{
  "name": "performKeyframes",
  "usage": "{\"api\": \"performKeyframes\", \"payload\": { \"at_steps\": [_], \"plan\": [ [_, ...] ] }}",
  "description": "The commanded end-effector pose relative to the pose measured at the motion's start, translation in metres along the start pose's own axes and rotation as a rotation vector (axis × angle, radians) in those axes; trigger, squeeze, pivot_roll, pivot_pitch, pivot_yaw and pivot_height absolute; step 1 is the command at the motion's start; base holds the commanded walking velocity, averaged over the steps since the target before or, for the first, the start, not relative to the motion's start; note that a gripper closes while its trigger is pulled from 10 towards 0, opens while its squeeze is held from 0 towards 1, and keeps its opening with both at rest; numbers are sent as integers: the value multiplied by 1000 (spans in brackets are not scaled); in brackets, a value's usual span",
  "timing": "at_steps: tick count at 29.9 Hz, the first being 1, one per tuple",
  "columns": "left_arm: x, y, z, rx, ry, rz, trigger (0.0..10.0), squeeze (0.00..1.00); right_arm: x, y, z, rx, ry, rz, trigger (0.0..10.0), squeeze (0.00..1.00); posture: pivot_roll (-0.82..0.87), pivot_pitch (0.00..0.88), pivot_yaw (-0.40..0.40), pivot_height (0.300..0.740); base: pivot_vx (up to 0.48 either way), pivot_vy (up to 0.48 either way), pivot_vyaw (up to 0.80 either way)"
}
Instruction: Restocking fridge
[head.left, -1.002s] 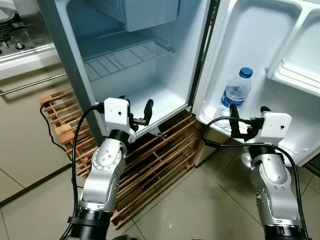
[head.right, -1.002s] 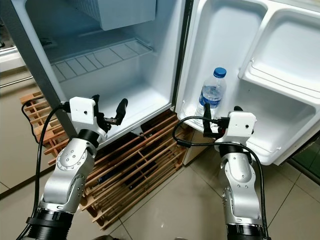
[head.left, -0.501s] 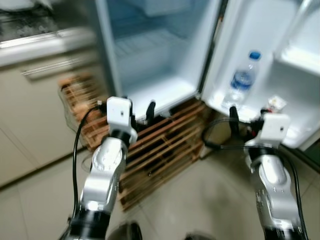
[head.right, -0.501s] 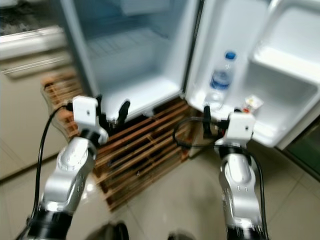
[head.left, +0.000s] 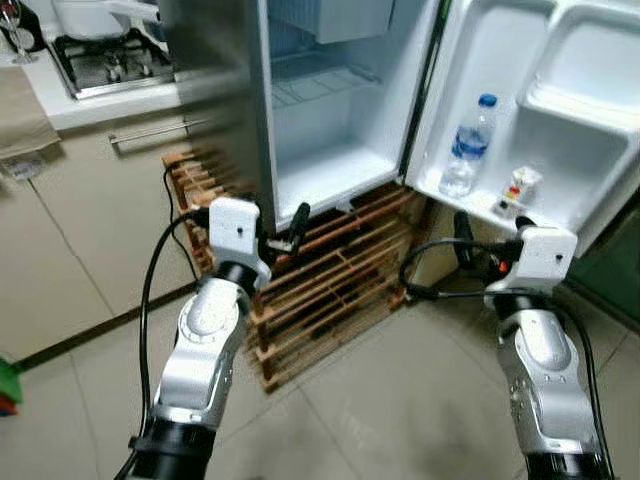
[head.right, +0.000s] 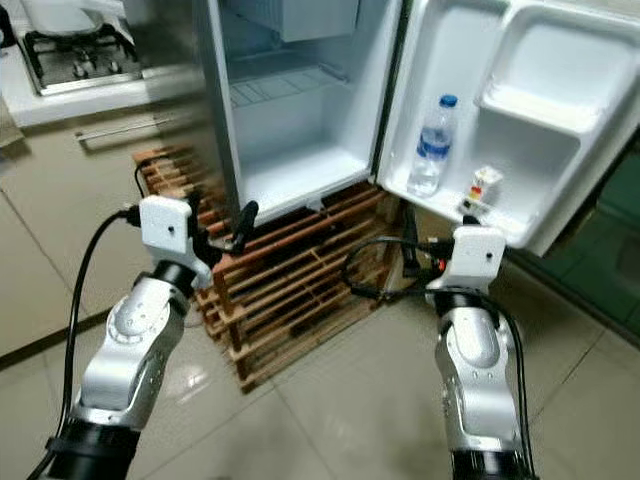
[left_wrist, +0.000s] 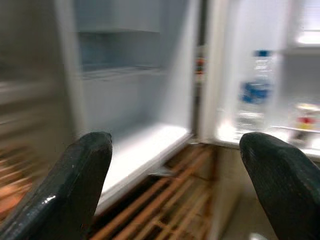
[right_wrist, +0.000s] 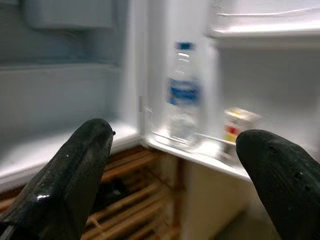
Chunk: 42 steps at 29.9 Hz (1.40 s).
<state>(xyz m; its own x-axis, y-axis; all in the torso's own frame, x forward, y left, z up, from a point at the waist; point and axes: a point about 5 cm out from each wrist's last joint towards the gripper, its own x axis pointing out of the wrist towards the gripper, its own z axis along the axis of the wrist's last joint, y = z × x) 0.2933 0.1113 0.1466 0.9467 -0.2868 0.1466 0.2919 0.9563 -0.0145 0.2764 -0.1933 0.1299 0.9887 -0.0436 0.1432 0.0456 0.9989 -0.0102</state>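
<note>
The small fridge stands open on a wooden pallet, its inner shelves bare. On the lower shelf of the open door stands a clear water bottle with a blue cap, and beside it a small carton. My left gripper is held up, open and holding nothing, well short of the fridge's lower front edge. My right gripper is open and holding nothing too, below and in front of the door shelf. The right wrist view looks between its fingers at the bottle and carton.
A kitchen counter with a gas hob and a cupboard front with a bar handle lie to the fridge's left. Beige tiled floor spreads between me and the pallet. Something green lies at the left edge.
The whole picture has shifted: the camera has drawn back from the fridge, which now looks smaller and farther off. The carton came into view. Both arms keep their pose, grippers open.
</note>
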Motion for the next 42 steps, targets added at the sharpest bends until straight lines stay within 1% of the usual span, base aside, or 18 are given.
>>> {"api": "performKeyframes", "payload": {
  "at_steps": [1,3,10,13,18,22,25,28,29,30,31,32,34,36,38,42],
  "plan": [
    [2,-5,2,-10,-6,-15,10000,0,0,-7,1,-15,0,-22,10000,0,-107,0,7,740,0,-480,0],
    [3,-3,0,-19,9,2,10000,0,0,-8,1,-19,0,-26,10000,0,-110,0,10,740,0,-480,0],
    [5,-1,-1,-40,14,26,10000,0,0,-10,0,-26,2,-34,10000,0,-115,0,8,740,0,-470,0],
    [5,2,-4,-58,26,46,10000,0,-2,-13,0,-49,4,-50,10000,0,-115,0,8,740,0,-454,638],
    [5,7,-9,-47,61,84,10000,0,-10,-22,0,-73,10,-75,10000,0,-115,0,8,740,0,0,609],
    [6,5,-9,-48,63,84,10000,0,-14,-26,-1,-85,14,-91,10000,0,-127,0,12,740,0,0,555],
    [7,6,-10,-46,64,90,10000,0,-24,-38,3,-117,-3,-148,10000,0,-140,0,12,740,0,0,0],
    [5,14,-12,-61,64,135,10000,0,-38,-53,4,-154,-3,-222,10000,0,-138,0,8,740,0,0,0],
    [5,14,-12,-61,64,135,10000,0,-38,-53,4,-154,-3,-222,10000,0,-138,0,8,740,0,0,0],
    [5,21,-11,-71,65,184,10000,0,-43,-62,5,-162,5,-250,10000,0,-150,0,21,740,0,0,0],
    [5,21,-11,-71,65,184,10000,0,-43,-62,5,-162,5,-250,10000,0,-150,0,21,740,0,0,0],
    [5,26,-11,-70,68,200,10000,0,-43,-69,7,-159,7,-263,10000,0,-156,0,31,740,0,0,0],
    [6,25,-13,-35,75,166,10000,0,-40,-75,11,-162,-13,-297,10000,0,-166,0,54,740,0,0,0],
    [7,25,-14,-21,77,157,10000,0,-38,-77,11,-165,-16,-310,10000,0,-166,0,54,740,0,0,0],
    [8,25,-14,-24,77,160,10000,0,-37,-77,13,-160,-23,-323,10000,0,-166,0,54,740,0,0,0],
    [13,23,-12,-31,67,148,10000,0,-30,-78,30,-142,-87,-338,10000,0,-182,0,73,740,0,0,0]
  ]
}}
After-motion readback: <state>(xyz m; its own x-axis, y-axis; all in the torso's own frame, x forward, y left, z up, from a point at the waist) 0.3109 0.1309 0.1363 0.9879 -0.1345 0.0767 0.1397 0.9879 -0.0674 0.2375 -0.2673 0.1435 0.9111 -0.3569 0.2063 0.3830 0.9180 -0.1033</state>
